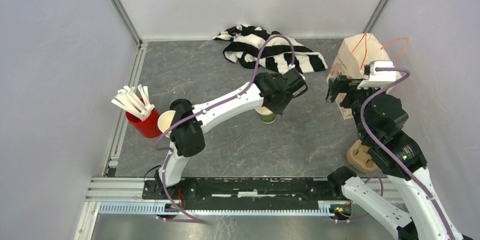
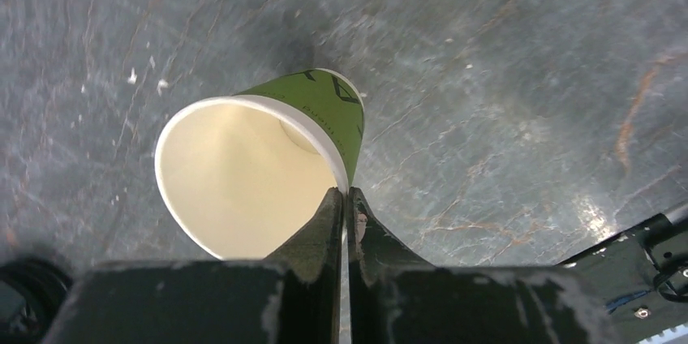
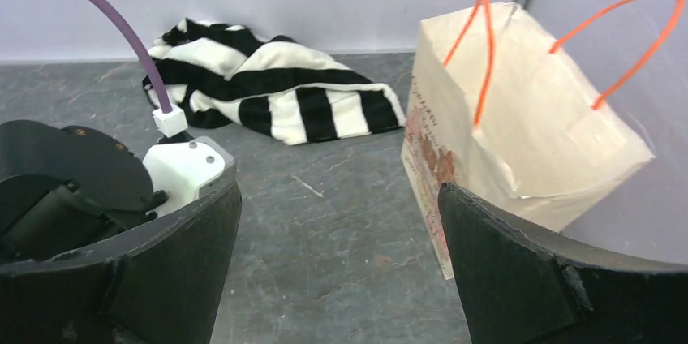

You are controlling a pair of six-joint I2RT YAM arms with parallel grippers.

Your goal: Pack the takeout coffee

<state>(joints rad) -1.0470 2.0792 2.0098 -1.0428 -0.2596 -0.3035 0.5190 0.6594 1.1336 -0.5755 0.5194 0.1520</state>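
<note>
Left gripper [image 2: 347, 194]: I see the jaws pinched together on the rim of one green cup [image 2: 320, 105], which sits just ahead of the fingertips, cream inside showing. Right gripper [image 3: 339, 198]: jaws spread wide, holding nothing. One paper bag [image 3: 519, 133] stands just beyond its right finger.

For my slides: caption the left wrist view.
Left gripper shut on the rim of a lidless green cup, grey table beneath.

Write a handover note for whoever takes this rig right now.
Left gripper: shut, pinching the rim of the green cup at mid-table. The cup is open-topped, with no lid on it.
Right gripper: open and empty, facing the paper bag that stands by the right wall.
Done: cup gripped.
Left: cup is not yet lidded and not in the bag. Black lids are in view.
</note>
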